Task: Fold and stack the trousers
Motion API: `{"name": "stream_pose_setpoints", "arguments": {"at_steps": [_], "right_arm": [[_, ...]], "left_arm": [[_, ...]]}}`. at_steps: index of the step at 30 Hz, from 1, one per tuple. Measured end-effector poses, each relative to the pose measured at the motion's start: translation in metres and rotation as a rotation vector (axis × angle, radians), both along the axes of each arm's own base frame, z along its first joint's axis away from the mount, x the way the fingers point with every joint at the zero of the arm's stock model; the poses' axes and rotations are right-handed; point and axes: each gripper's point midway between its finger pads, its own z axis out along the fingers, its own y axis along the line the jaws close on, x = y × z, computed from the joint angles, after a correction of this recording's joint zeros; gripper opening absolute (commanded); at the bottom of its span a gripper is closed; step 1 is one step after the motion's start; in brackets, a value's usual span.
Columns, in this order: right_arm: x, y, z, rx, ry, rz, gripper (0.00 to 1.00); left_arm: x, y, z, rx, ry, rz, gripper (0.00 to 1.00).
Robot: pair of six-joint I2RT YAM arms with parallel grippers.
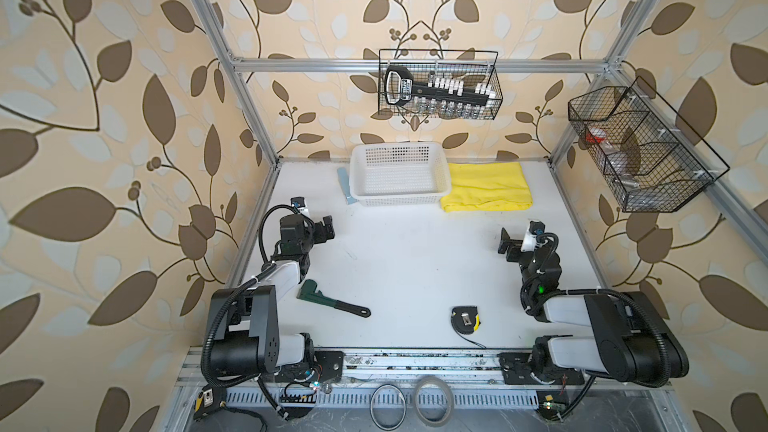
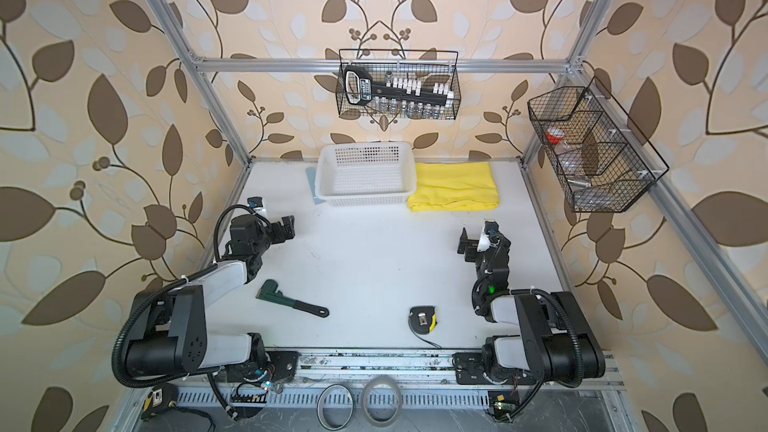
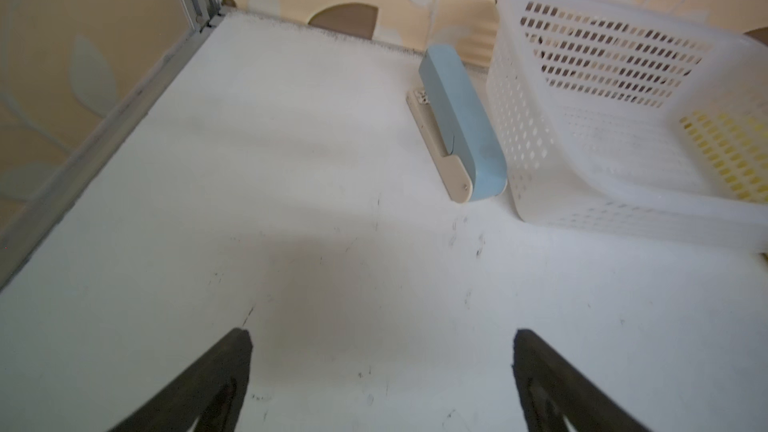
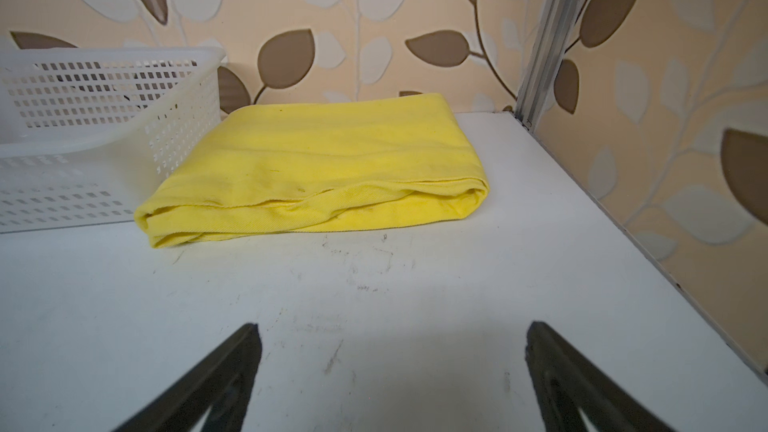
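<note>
The yellow trousers lie folded into a flat rectangle on the white table, at the back right beside the white perforated basket. Through the basket's wall in the left wrist view a patch of yellow cloth shows. My left gripper hovers open at the left over bare table, nothing between its fingers. My right gripper is open too, a short way in front of the trousers and apart from them.
A light blue stapler lies against the basket's left side. A green pipe wrench and a black tape measure lie near the front. Two black wire baskets hang on the frame.
</note>
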Motion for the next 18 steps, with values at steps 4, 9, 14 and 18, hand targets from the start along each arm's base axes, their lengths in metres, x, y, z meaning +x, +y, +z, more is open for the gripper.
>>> {"name": "stream_pose_setpoints", "arguments": {"at_steps": [4, 9, 14, 18], "right_arm": [[0.0, 0.0, -0.002, -0.001, 0.009, 0.0, 1.0], [0.0, 0.001, -0.004, -0.001, 0.017, 0.004, 1.0], [0.0, 0.002, -0.004, -0.002, 0.02, 0.006, 1.0], [0.0, 0.002, -0.005, -0.002, 0.022, 0.006, 1.0]], "left_arm": [[-0.001, 0.003, -0.03, -0.015, 0.076, 0.005, 0.99], [-0.003, 0.004, -0.046, -0.021, 0.095, 0.006, 0.99], [-0.001, 0.005, -0.042, -0.017, 0.069, 0.005, 0.99], [0.0, 0.004, -0.04, -0.018, 0.059, 0.002, 0.99]]}}
